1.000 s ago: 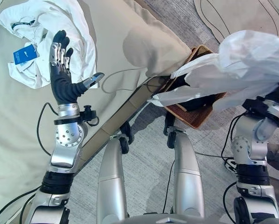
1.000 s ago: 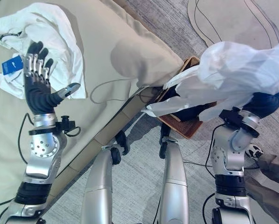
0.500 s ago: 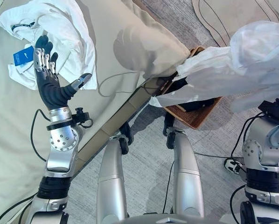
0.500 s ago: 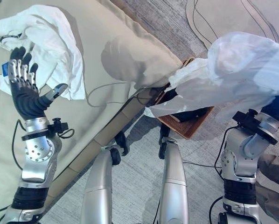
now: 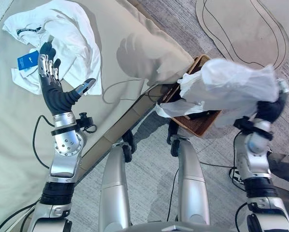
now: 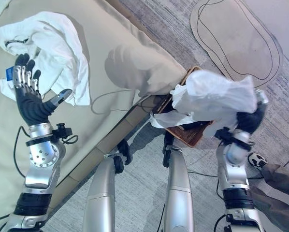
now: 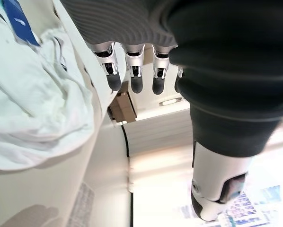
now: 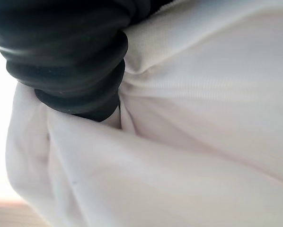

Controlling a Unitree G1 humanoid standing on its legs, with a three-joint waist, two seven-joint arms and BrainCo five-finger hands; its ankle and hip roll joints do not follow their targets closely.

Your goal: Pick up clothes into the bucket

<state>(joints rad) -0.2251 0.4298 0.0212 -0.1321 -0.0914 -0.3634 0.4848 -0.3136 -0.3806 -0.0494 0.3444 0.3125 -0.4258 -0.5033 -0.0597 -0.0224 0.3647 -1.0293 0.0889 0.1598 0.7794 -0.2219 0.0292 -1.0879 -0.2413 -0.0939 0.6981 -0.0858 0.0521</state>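
No print on the blue tag [image 5: 26, 60] is readable.

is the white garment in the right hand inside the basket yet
Not yet: the white garment hangs bunched from the right hand above the woven basket, one end trailing over its rim.

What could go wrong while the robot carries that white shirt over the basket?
The white garment draped over the right hand hangs wider than the woven basket, so part could land on the floor outside. Its trailing end reaches toward the bed edge and might snag there. The left hand, open over the other white garment on the bed, holds nothing yet.
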